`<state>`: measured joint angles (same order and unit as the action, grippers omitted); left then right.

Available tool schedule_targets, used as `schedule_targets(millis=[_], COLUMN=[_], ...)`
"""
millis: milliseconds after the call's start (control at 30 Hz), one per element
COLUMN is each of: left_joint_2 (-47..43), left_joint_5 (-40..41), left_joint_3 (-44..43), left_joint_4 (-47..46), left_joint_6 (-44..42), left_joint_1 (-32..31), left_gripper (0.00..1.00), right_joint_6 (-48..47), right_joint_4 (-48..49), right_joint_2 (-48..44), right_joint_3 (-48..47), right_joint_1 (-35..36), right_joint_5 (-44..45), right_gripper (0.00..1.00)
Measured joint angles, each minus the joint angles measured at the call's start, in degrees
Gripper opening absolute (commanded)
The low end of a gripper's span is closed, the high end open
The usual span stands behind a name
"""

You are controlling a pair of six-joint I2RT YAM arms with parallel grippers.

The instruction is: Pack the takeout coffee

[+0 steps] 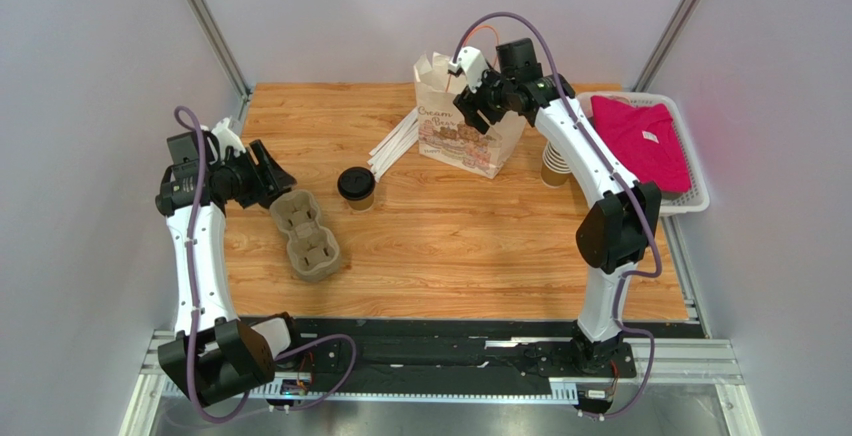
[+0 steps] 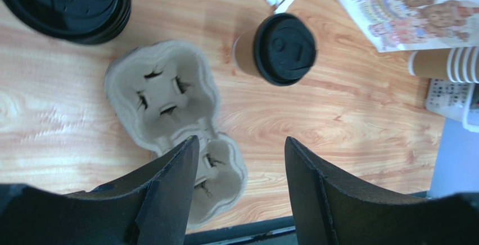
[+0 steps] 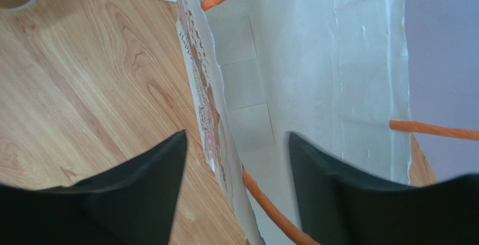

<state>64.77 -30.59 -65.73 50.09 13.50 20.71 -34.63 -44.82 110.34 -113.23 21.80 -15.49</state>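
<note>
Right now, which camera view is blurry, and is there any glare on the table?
Right wrist view: the fingers are soft-edged and out of focus, though the bag reads clearly. Left wrist view: sharp on the coffee cup, with pale glare on the table at left. Top view: evenly lit, sharp, soft shadows only.
</note>
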Motion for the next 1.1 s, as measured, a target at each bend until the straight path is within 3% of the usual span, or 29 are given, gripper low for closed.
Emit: schedule_targets(millis=[67, 100, 200, 467, 667, 767, 800, 900, 1100], left_joint_2=[-0.8, -1.1, -1.4, -1.0, 0.1, 1.0, 1.3, 2.2, 2.6], left_joint_5=[-1.5, -2.2, -3.6, -5.6, -7.9, -9.0, -9.6, -10.4, -9.8], left_joint_3=[-0.9, -1.3, -2.5, -9.8, -14.7, -15.8, -16.0, -16.4, -16.0], left_joint_4=[-0.5, -0.7, -1.8, -5.1, -6.8, -7.1, -7.1, -7.1, -7.8], left_joint_6=[-0.2, -0.2, -0.2, -1.5, -5.3, -7.7, -8.2, -9.0, -8.7], left_joint_1=[0.0, -0.1, -1.2, -12.0, -17.8, -22.2, -24.2, -29.2, -39.9], left_gripper=[0.61, 0.60, 0.60, 0.74, 0.79, 0.80, 0.82, 0.83, 0.84], right_joint_6=[-0.8, -0.9, -1.9, -9.7, -26.8, -35.6, -37.5, -42.0, -41.9], right_joint_4=[-1.3, -2.0, -3.1, -9.3, -18.0, -20.5, -20.7, -20.7, -18.9], right_joint_2=[0.3, 0.3, -0.3, -13.8, -30.8, -39.7, -41.7, -47.2, -52.1], right_joint_3=[-0.1, -0.1, -0.1, 11.5, 23.0, 30.8, 32.9, 39.6, 43.3], right_joint_1=[0.0, 0.0, 0.2, 3.1, 5.3, 6.2, 6.5, 7.9, 8.9], right_joint_5=[-1.1, -1.7, -3.9, -11.2, -18.1, -19.4, -19.5, -18.9, -15.0], right_gripper=[0.38, 0.23, 0.00, 0.00, 0.00, 0.12, 0.31, 0.66, 0.86])
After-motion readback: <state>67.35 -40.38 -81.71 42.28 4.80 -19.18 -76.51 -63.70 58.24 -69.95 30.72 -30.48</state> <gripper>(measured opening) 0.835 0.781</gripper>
